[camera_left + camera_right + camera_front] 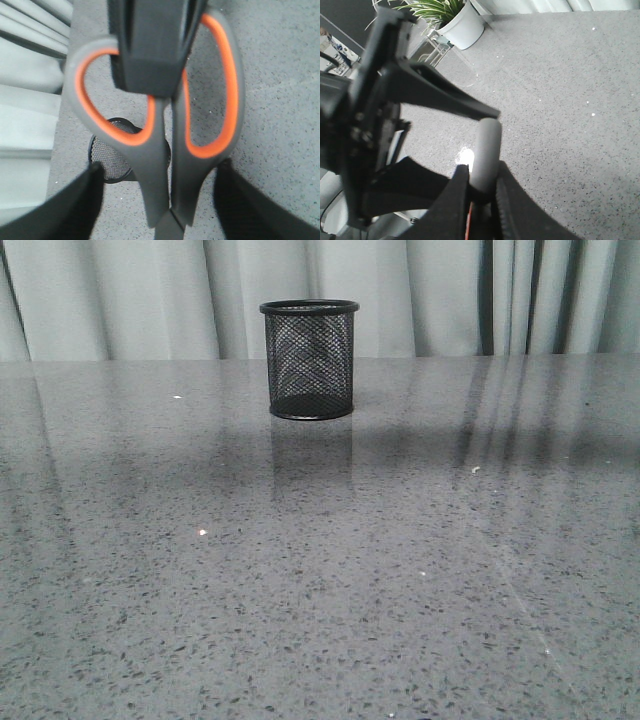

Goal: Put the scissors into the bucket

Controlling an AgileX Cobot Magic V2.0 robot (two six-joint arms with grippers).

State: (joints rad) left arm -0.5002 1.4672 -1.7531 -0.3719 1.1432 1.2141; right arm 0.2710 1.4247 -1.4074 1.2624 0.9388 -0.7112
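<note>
So my right gripper (pixel 480 192) is clamped on the scissors (pixel 165 150), left gripper's state unclear, bucket (pixel 310 360) far back on the table (pixel 320 590) below — drop-in still pending.

Bench (pixel 320 590): grey speckled stone, polished, carrying soft reflections. Pale grey-green curtains (pixel 120 295) hung in vertical folds behind its far edge. A potted green plant (pixel 451 19) in a white pot stood beyond one bench side.
</note>
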